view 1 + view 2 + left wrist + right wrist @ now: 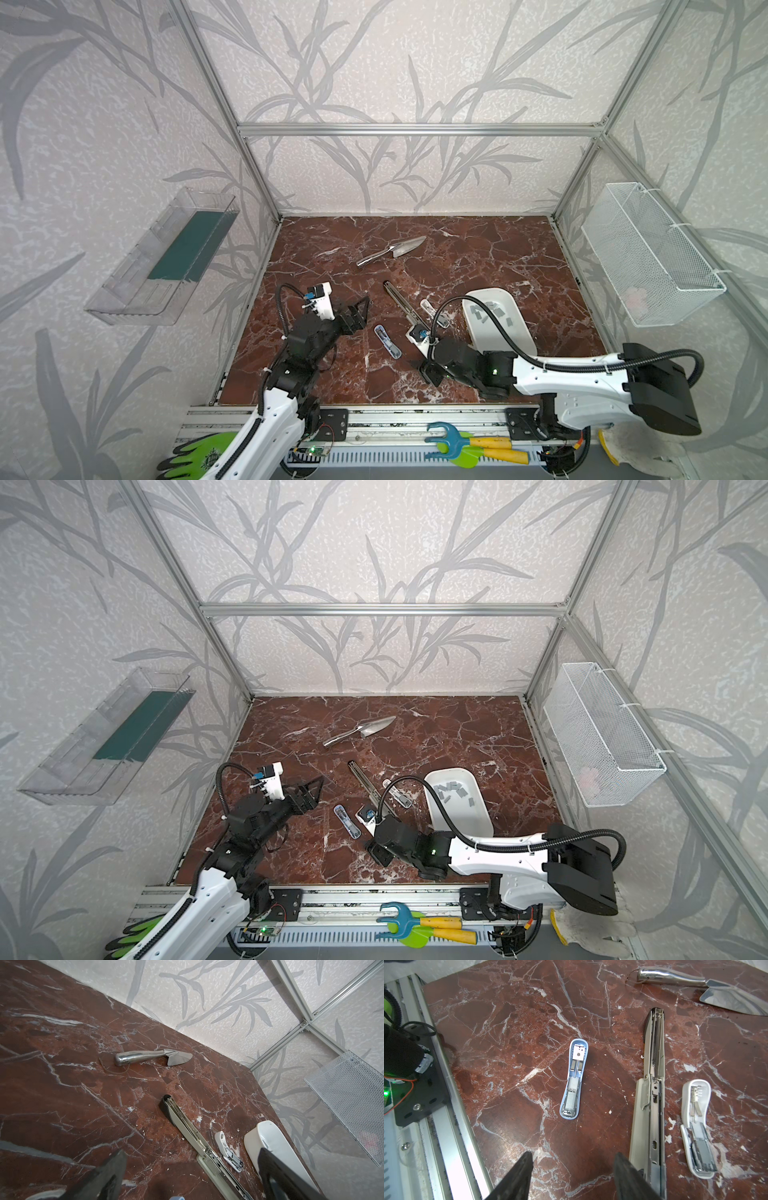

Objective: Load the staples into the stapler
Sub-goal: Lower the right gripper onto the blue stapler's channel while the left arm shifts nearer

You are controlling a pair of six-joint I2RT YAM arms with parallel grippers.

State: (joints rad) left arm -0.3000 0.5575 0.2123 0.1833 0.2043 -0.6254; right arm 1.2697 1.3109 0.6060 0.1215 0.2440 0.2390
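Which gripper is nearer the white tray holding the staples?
Right. The right gripper hovers just off the near-left corner of the white tray. The left gripper sits beyond the long stapler, further left.

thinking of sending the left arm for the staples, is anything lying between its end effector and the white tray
Yes: the opened long-reach stapler and the small white stapler lie flat between the left end effector and the white tray holding the staples. Both are low, so a raised approach would probably pass over them.
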